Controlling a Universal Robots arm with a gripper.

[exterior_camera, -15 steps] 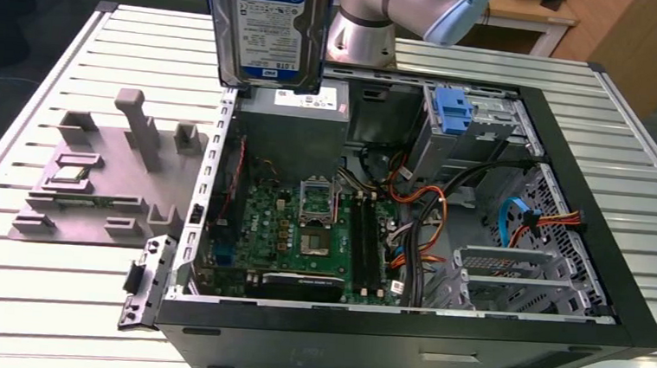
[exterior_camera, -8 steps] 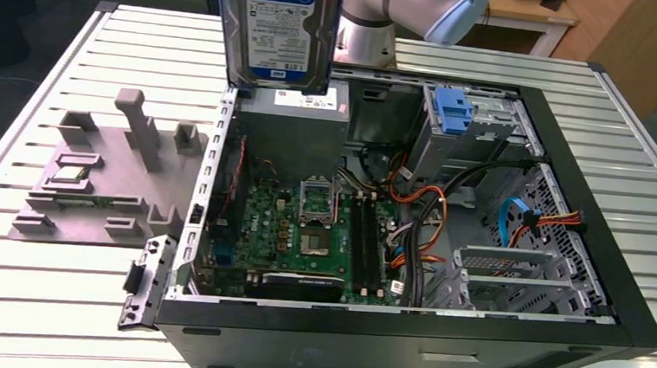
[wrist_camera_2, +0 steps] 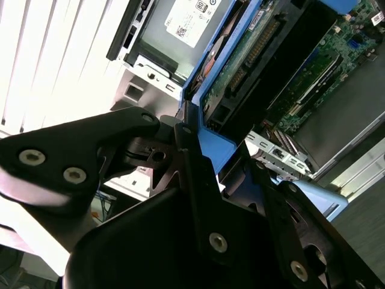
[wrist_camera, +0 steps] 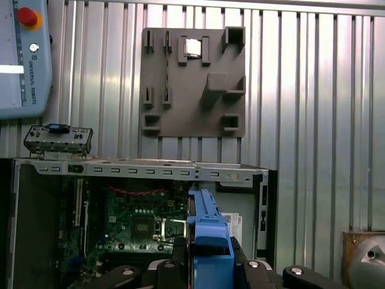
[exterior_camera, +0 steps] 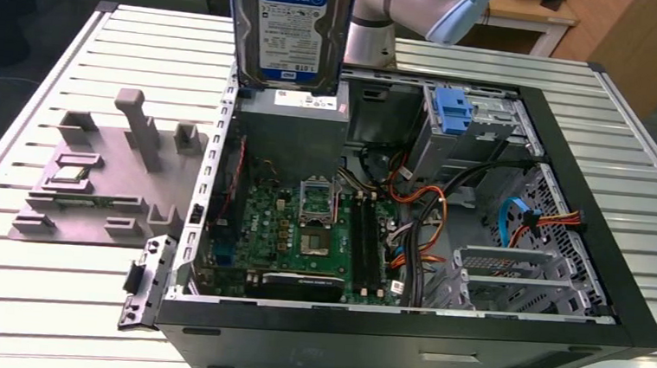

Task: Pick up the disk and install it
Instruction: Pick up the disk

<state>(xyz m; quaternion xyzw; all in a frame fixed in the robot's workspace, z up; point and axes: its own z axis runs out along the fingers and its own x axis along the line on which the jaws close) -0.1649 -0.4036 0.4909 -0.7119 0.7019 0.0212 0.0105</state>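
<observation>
the gripper (wrist_camera: 210,260) pinches the disk (exterior_camera: 293,30) by its blue side rails and holds it upright in the air, label facing the exterior view. the disk hangs over the power supply (exterior_camera: 292,121) at the far side of the open computer case (exterior_camera: 633,292). a grey parts holder (exterior_camera: 109,177) lies on the slatted table (exterior_camera: 42,303), beside the case at the exterior view's left.

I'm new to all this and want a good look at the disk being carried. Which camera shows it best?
The exterior view: the disk stands upright above the case, label facing the camera. The first wrist view shows it edge-on, a blue rail between the jaws; the second wrist view shows its circuit-board underside.
</observation>
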